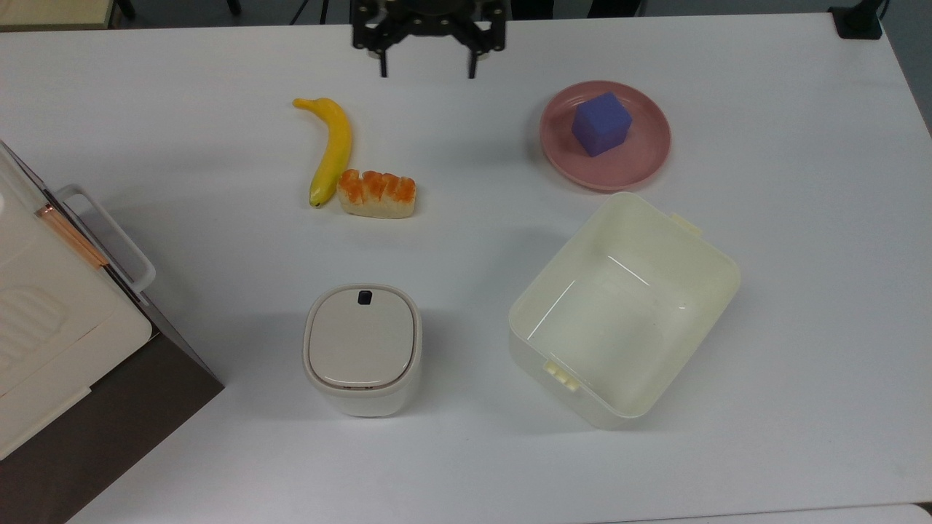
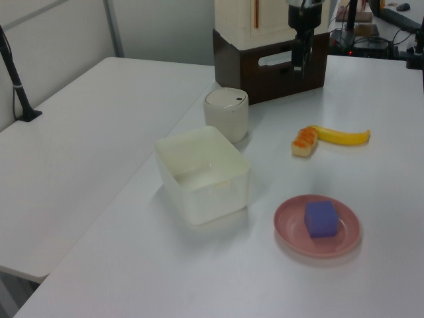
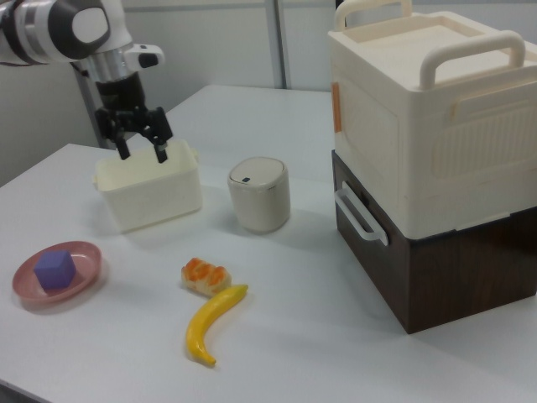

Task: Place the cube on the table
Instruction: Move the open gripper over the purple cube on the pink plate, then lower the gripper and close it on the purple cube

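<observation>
The purple-blue cube (image 1: 601,122) (image 2: 322,218) (image 3: 55,270) rests on a round pink plate (image 1: 641,156) (image 2: 288,218) (image 3: 88,260) on the white table (image 1: 801,218) (image 2: 371,179) (image 3: 302,319). My gripper (image 1: 427,72) (image 3: 143,153) hangs open above the table at the top view's upper edge, well to the left of the plate, with nothing between its fingers. In the left view the gripper (image 2: 303,63) is seen high above the banana.
A banana (image 1: 329,149) and a bread piece (image 1: 376,193) lie left of the plate in the top view. A cream tub (image 1: 625,309) stands open below the plate. A lidded white canister (image 1: 362,348) and stacked boxes (image 1: 44,320) sit at the left.
</observation>
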